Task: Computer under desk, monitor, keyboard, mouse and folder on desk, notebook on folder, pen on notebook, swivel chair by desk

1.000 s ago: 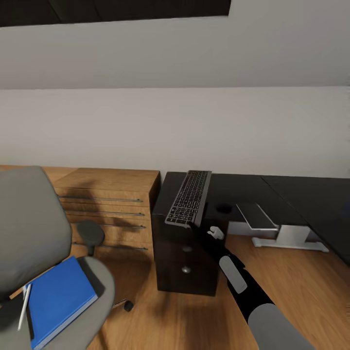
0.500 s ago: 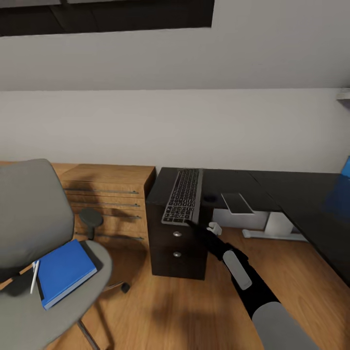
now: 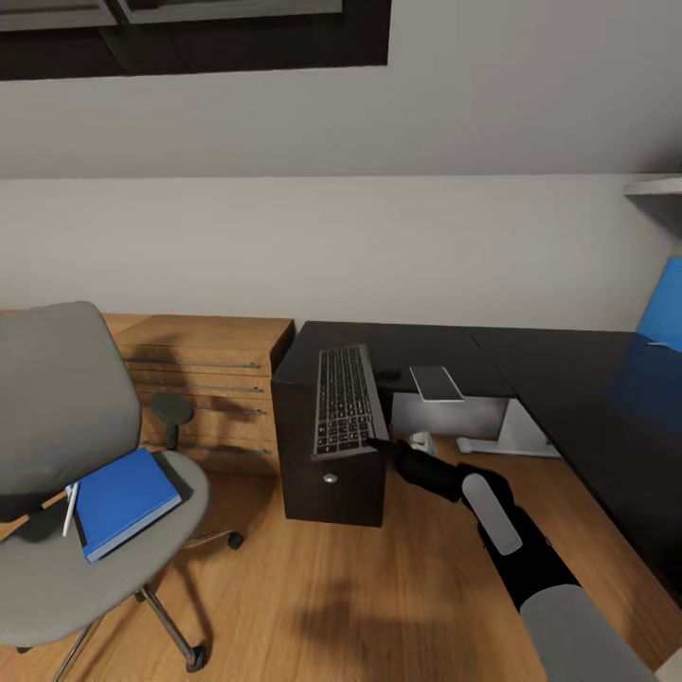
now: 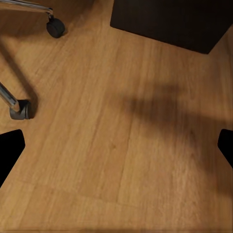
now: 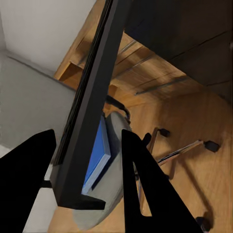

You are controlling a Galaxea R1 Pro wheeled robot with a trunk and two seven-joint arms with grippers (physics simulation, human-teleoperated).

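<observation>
The black keyboard (image 3: 343,400) hangs over the left end of the black desk (image 3: 445,343), above its dark drawer unit (image 3: 332,485). My right gripper (image 3: 379,443) is shut on the keyboard's near end. In the right wrist view the keyboard (image 5: 92,121) runs edge-on between the two fingers (image 5: 145,189). To the left stands the grey swivel chair (image 3: 57,407), and on its seat lies the blue folder (image 3: 123,502) with the white pen (image 3: 69,509) beside it. My left gripper (image 4: 116,150) is open over bare wood floor.
A light-wood dresser (image 3: 204,365) stands between chair and desk. The desk's blue back panel (image 3: 663,303) is at the far right, a white desk leg (image 3: 502,438) beneath the top. Chair casters (image 4: 54,27) sit near the left gripper. Open wood floor (image 3: 360,587) lies in front.
The whole view has shifted as the camera pulled back and turned right. The keyboard stays in my right gripper over the desk's left end, now pointing more straight away from the camera.
</observation>
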